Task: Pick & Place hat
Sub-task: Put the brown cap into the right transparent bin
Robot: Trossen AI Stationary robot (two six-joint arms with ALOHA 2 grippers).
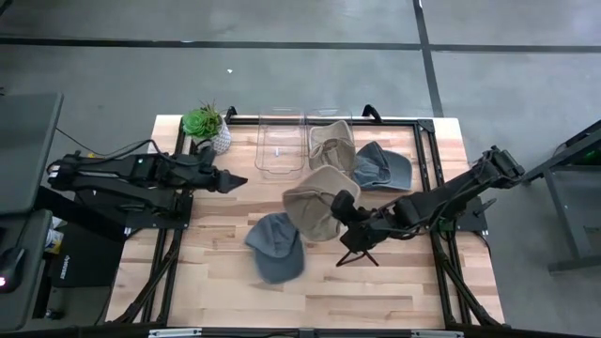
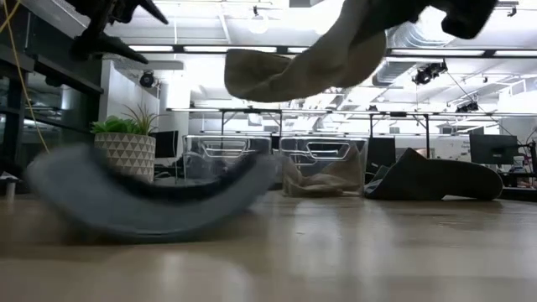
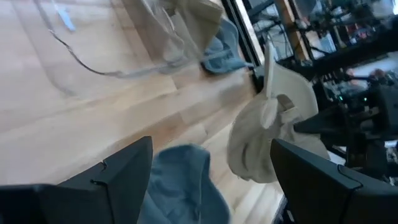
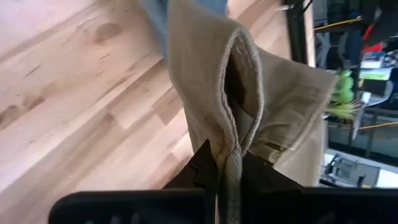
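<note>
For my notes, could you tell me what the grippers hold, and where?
The right gripper pinches the beige hat by its edge; the left gripper holds nothing.

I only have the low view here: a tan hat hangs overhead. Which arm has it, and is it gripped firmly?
Observer: The right gripper is shut on the tan hat, pinching a fold of its edge.
Operator: Where's the other arm?
Observer: The left gripper is open and empty beside the potted plant.
Operator: Anything already binned?
Observer: A second tan hat sits in the right clear bin; the left clear bin holds nothing.
</note>
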